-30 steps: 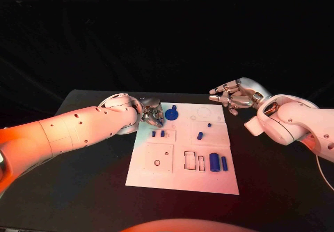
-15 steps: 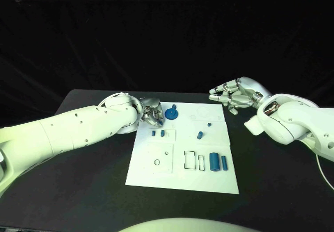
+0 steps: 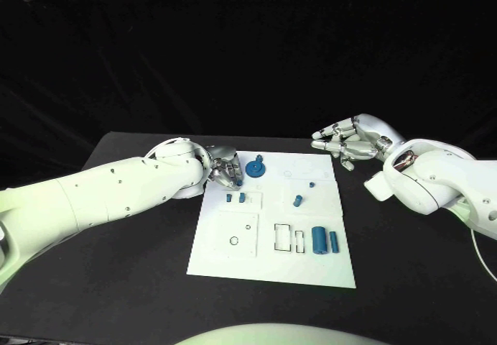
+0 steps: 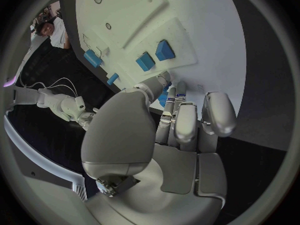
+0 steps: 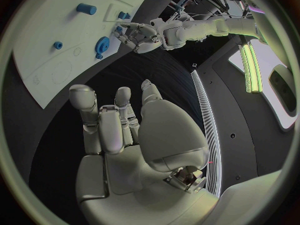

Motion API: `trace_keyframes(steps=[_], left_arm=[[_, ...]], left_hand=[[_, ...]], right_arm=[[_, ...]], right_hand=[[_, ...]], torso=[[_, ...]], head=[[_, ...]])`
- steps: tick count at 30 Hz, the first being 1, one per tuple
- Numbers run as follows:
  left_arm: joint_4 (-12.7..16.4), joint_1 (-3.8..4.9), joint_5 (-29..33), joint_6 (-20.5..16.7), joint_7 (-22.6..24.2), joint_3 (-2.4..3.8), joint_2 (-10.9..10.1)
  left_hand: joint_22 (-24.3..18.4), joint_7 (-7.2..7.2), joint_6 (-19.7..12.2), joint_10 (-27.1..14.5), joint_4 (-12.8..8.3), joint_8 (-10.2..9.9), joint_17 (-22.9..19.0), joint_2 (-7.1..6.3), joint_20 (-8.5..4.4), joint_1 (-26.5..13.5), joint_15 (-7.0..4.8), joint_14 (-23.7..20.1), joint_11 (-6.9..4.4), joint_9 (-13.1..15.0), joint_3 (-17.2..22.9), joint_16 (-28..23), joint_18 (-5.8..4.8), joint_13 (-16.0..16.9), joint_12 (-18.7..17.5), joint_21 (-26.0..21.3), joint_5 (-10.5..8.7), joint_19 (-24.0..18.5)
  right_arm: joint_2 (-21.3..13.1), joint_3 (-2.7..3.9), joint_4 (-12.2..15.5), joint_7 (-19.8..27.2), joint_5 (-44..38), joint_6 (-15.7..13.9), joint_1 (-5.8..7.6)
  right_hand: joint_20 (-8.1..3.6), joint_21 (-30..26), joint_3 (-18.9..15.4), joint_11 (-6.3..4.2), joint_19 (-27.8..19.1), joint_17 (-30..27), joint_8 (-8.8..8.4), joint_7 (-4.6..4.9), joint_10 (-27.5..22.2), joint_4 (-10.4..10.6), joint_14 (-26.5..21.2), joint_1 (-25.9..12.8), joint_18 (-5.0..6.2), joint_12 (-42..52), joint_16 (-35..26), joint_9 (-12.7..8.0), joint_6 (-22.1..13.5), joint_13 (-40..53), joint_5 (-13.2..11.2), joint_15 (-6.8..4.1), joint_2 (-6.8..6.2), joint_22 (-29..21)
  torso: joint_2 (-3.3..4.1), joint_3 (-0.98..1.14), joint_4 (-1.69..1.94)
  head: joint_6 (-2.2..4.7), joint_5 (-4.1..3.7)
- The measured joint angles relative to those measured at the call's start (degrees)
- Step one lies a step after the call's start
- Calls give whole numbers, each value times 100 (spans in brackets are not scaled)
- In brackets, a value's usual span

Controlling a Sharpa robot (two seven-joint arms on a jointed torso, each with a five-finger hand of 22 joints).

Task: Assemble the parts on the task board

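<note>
I saw my left hand [image 3: 223,171] at the far left corner of the white board [image 3: 271,269], its fingers curled right next to a blue gear [image 3: 255,170], but I could not tell if they gripped it. My right hand [image 3: 350,142] hung off the board's far right corner, fingers apart, holding nothing.
</note>
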Motion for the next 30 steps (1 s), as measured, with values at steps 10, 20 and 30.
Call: trace_keyframes(steps=[10,20,30], left_arm=[[-51,7,1,-21,-16,7,-57],[87,13,770,-366,208,18,-461],[545,34,4323,-1250,1300,27,-919]], left_hand=[[-2,41,-42,-91,0,0,-61,0,33,0,40,0,50,-42,0,-7,0,-35,-79,-100,0,-33],[-371,66,52,-183,-69,75,-548,94,78,94,82,-127,61,-71,136,-336,50,-57,-95,-751,0,-245],[-1680,69,287,11,23,191,-2595,247,81,20,90,-1145,39,-111,199,-1802,455,-7,111,-2987,0,-1211]], right_arm=[[7,0,-96,-81,-83,46,0],[80,3,-336,-570,-1480,457,-28],[298,-3,-423,-1046,-3673,760,-251]], right_hand=[[26,-373,-10,60,-275,-702,58,-16,-516,-19,-321,316,90,-834,-599,0,-21,-739,-180,-8,96,-459],[-20,-320,680,58,9,-1254,178,-30,-36,-642,-189,1301,92,-3803,-1148,1,560,-3182,-723,-32,-4,-325],[-51,-127,1018,-13,157,-1055,109,-137,461,-742,-40,1181,92,-4562,-1042,-23,819,-3772,-962,-63,-193,-36]], torso=[[-1,-3,-1],[-9,-8,0],[-3,-18,7]], head=[[2,-5],[37,-56],[81,-223]])
